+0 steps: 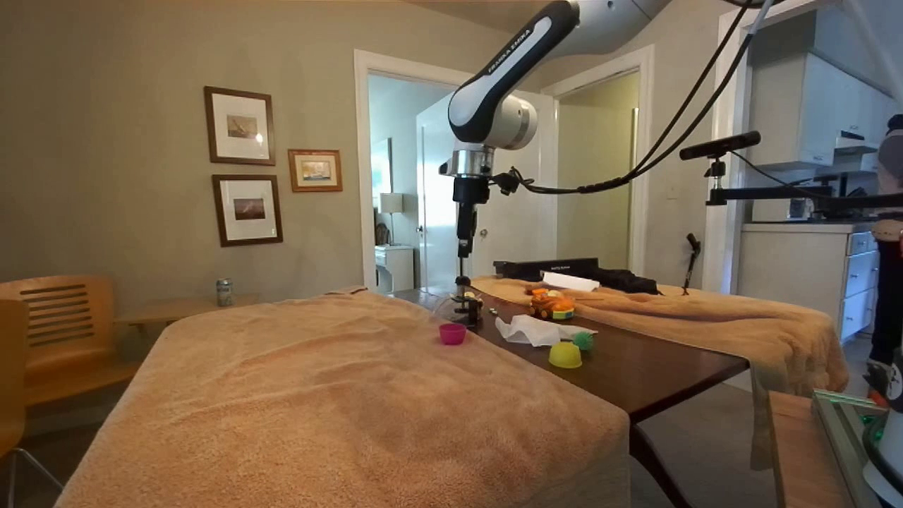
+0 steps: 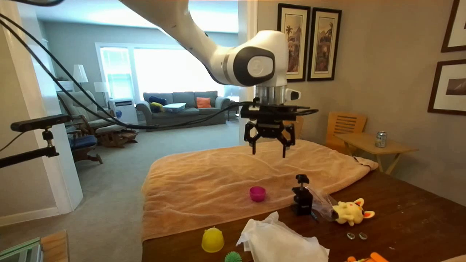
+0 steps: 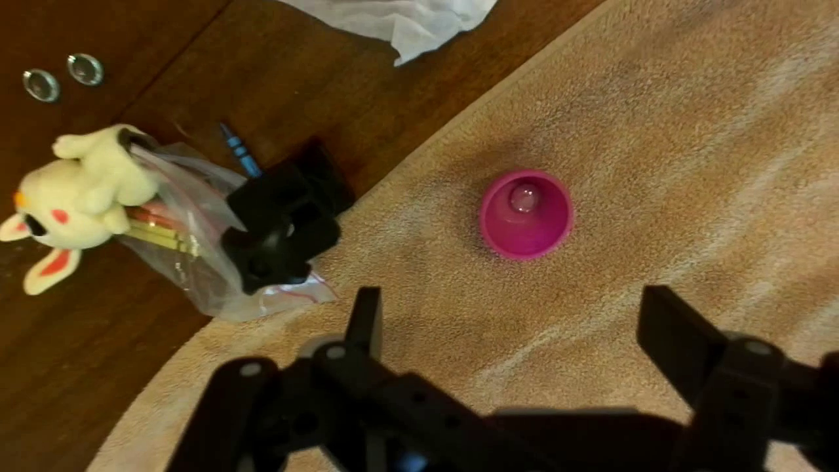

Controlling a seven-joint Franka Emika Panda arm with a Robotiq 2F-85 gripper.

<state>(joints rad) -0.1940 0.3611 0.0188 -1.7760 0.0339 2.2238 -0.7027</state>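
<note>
My gripper is open and holds nothing, its fingers pointing down above the tan towel. It also shows in the wrist view, fingers wide apart. A pink cup stands mouth up on the towel, beyond the fingertips and apart from them; a small clear round spot shows inside it. The cup also shows in both exterior views. A black clamp stands at the towel's edge, beside a clear plastic bag and a cream plush toy. A blue crayon lies by the clamp.
On the dark wooden table are a white cloth, a yellow cup, a green spiky ball, an orange toy vehicle and two shiny discs. A camera sits on a side arm.
</note>
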